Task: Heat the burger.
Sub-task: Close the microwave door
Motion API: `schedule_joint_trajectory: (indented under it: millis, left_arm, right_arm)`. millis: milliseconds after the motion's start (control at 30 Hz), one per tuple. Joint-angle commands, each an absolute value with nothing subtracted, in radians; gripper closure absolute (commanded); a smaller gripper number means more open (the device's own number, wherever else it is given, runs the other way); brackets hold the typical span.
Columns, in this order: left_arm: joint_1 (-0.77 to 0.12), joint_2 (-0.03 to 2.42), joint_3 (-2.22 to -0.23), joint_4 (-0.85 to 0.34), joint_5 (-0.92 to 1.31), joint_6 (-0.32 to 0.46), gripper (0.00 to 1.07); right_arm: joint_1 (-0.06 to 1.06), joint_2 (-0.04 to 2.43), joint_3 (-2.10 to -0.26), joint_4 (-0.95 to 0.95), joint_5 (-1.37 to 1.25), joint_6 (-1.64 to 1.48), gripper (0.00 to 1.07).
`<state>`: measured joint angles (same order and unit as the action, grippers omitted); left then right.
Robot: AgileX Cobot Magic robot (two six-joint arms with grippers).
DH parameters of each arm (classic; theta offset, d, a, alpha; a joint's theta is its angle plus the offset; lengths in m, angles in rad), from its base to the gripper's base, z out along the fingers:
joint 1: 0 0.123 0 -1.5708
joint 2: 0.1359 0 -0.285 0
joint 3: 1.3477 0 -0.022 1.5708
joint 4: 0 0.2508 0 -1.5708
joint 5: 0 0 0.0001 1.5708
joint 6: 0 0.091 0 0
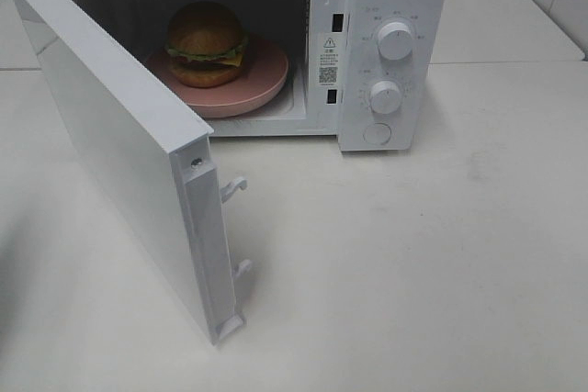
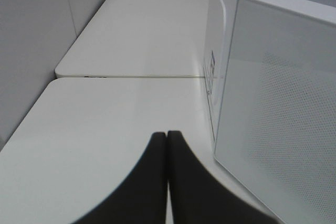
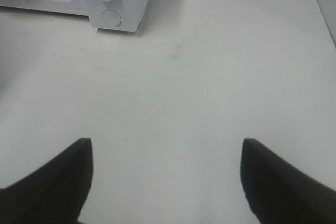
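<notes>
Inside the white microwave (image 1: pixel 395 6), the burger (image 1: pixel 206 34) sits on a pink plate (image 1: pixel 266 82). Its door (image 1: pixel 119 162) stands wide open. Beside the door, the left fingers (image 2: pixel 148 182) are pressed together, holding nothing. Over the counter (image 1: pixel 413 254), the right fingers (image 3: pixel 58 178) are spread wide apart and empty

Smooth black tapered gripper fingers (image 2: pixel 149 187)
</notes>
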<state>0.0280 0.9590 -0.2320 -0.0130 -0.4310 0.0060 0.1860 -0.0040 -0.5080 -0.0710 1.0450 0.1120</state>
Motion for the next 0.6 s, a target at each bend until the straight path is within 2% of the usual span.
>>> schedule_joint_trajectory:
  millis: [33,67,133,300,600]
  left_arm:
    - [0.028,1.050,-0.228,0.101,-0.579,-0.102,1.07]
    - [0.028,1.050,-0.228,0.101,-0.579,-0.102,1.07]
    - [0.028,1.121,-0.228,0.180,-0.664,-0.174,1.07]
    - [0.019,1.245,-0.230,0.249,-0.810,-0.214,1.07]
    - [-0.099,1.410,-0.269,0.204,-0.886,-0.188,1.07]
  right_arm:
    - [0.178,-0.030,-0.506,-0.069,1.036,0.110,0.32]
    - [0.178,-0.030,-0.506,-0.069,1.036,0.110,0.32]
    - [0.178,-0.030,-0.506,-0.069,1.036,0.110,0.32]
    - [0.178,-0.030,-0.506,-0.069,1.036,0.110,0.32]
    - [0.178,-0.030,-0.506,-0.069,1.036,0.110,0.32]
